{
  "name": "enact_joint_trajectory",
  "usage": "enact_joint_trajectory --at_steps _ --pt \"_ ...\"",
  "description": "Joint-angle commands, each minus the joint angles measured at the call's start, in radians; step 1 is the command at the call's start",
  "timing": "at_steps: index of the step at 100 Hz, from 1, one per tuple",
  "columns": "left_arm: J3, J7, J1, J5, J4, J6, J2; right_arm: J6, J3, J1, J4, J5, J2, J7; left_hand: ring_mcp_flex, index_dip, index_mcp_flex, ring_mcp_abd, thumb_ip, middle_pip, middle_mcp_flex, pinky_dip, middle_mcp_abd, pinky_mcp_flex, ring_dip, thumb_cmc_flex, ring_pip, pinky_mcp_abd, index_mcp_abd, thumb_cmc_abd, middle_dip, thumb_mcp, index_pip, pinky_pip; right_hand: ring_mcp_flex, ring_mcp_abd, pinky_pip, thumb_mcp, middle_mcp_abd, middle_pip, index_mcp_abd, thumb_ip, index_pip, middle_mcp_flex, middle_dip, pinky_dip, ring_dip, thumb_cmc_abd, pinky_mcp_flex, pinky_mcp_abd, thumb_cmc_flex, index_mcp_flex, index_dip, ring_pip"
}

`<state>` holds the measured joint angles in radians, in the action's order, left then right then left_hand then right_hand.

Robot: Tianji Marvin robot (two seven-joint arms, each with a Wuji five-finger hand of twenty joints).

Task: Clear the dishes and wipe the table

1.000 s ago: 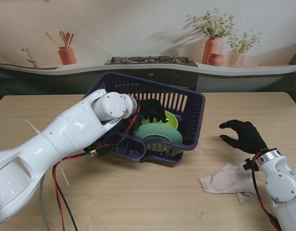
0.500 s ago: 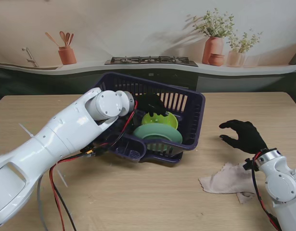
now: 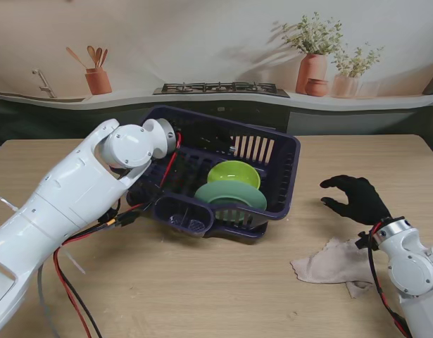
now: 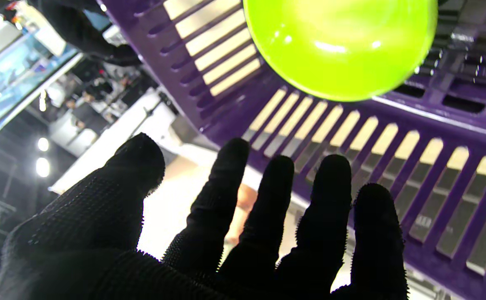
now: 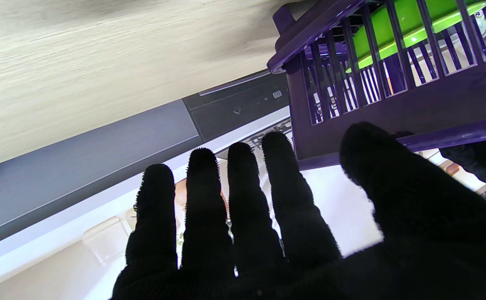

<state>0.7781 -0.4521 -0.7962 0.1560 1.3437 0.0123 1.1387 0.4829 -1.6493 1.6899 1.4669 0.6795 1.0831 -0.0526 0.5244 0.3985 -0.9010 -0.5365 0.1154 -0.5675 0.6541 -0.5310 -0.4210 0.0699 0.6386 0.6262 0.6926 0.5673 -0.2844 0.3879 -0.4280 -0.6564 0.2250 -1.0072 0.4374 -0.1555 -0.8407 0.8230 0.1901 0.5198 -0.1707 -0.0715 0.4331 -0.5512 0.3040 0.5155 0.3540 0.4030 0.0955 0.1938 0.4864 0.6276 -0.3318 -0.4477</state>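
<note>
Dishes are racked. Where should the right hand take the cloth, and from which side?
Judging by the stand view, pinch the raised folds near the cloth's middle, coming straight down. It lies crumpled and mostly flat on the table, so edges offer little. The right hand hovers open just beyond it.

A dark purple slatted dish rack (image 3: 272,151) is sitting mid-table, holding a lime-green bowl (image 3: 233,173) and, nearer to me, a pale green plate (image 3: 231,195) (both leaning inside it). A crumpled beige cloth (image 3: 330,262) is lying right of the rack, well apart.
</note>
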Motion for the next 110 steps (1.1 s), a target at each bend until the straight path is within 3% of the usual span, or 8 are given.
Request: enact_joint_trajectory --at_steps 1,43,74,80,90,96,110 --pt "0.022 -0.011 -0.002 0.008 0.023 0.012 -0.021 0.007 0.001 0.000 0.001 0.003 0.000 0.014 -0.028 0.009 -0.001 -0.005 -0.024 -0.010 -0.019 -0.028 0.031 0.003 0.011 0.028 0.014 -0.022 0.013 -0.032 0.014 0.022 -0.003 -0.046 -0.021 0.023 0.017 -0.013 -0.017 0.002 -0.004 0.020 -0.001 0.020 0.010 0.015 -0.007 -0.012 -0.015 -0.033 -0.029 0.004 0.002 0.016" --pt "0.257 -0.019 -0.141 0.185 0.137 0.168 -0.081 0.007 0.004 0.000 0.003 -0.002 0.000 0.020 -0.034 0.013 0.022 0.030 -0.031 0.002 -0.044 -0.037 0.059 0.025 -0.008 0.161 -0.007 -0.003 0.032 -0.006 0.019 0.026 -0.011 -0.047 -0.021 0.022 0.017 -0.012 -0.017 0.002 -0.003 0.020 -0.001 0.020 0.010 0.015 -0.007 -0.011 -0.014 -0.032 -0.030 0.003 0.002 0.016" --pt "0.451 0.000 -0.279 0.318 0.206 0.320 -0.112 0.002 0.012 0.000 0.007 -0.002 -0.001 0.027 -0.078 0.003 0.069 0.090 -0.033 0.025 -0.112 -0.018 0.098 0.025 -0.038 0.167 -0.070 0.037 0.055 0.048 0.028 -0.084 -0.034 0.001 -0.021 0.022 0.017 -0.012 -0.017 0.001 -0.003 0.020 -0.001 0.019 0.010 0.015 -0.007 -0.010 -0.014 -0.030 -0.031 0.003 0.002 0.016" --pt "0.486 0.008 -0.306 0.341 0.217 0.343 -0.116 -0.003 0.016 -0.001 0.008 -0.002 -0.002 0.029 -0.079 0.029 0.085 0.099 -0.011 0.026 -0.119 -0.017 0.107 0.025 -0.042 0.199 -0.081 0.043 0.065 0.034 0.030 -0.049 -0.017 0.005 -0.021 0.022 0.017 -0.012 -0.016 0.001 -0.003 0.020 -0.001 0.020 0.010 0.015 -0.007 -0.010 -0.015 -0.032 -0.031 0.003 0.002 0.016" --pt "0.540 0.014 -0.355 0.366 0.237 0.359 -0.120 -0.009 0.020 0.000 0.011 -0.002 -0.003 0.035 -0.109 0.072 0.126 0.116 0.002 0.037 -0.147 -0.006 0.116 -0.001 -0.047 0.264 -0.104 0.026 0.094 0.001 0.036 0.051 0.029 0.022 -0.021 0.023 0.018 -0.011 -0.016 0.002 -0.003 0.020 0.000 0.019 0.010 0.015 -0.007 -0.010 -0.015 -0.033 -0.031 0.004 0.002 0.016" --pt "0.574 0.015 -0.385 0.383 0.249 0.373 -0.123 -0.013 0.023 0.001 0.014 -0.002 -0.003 0.038 -0.126 0.067 0.170 0.127 -0.011 0.045 -0.157 0.006 0.126 -0.017 -0.050 0.307 -0.117 0.013 0.106 -0.016 0.040 0.124 0.104 0.033 -0.020 0.022 0.018 -0.011 -0.017 0.002 -0.003 0.020 -0.001 0.018 0.010 0.015 -0.007 -0.010 -0.016 -0.030 -0.031 0.003 0.002 0.016" --pt "0.650 0.048 -0.447 0.434 0.265 0.434 -0.127 -0.018 0.027 0.002 0.022 -0.004 -0.004 0.046 -0.141 0.009 0.248 0.136 -0.010 0.049 -0.169 0.019 0.133 -0.036 -0.050 0.285 -0.128 -0.009 0.105 -0.009 0.043 0.117 0.262 0.041 -0.019 0.022 0.018 -0.010 -0.017 0.002 -0.003 0.020 0.000 0.018 0.010 0.015 -0.007 -0.010 -0.015 -0.031 -0.032 0.004 0.002 0.015"
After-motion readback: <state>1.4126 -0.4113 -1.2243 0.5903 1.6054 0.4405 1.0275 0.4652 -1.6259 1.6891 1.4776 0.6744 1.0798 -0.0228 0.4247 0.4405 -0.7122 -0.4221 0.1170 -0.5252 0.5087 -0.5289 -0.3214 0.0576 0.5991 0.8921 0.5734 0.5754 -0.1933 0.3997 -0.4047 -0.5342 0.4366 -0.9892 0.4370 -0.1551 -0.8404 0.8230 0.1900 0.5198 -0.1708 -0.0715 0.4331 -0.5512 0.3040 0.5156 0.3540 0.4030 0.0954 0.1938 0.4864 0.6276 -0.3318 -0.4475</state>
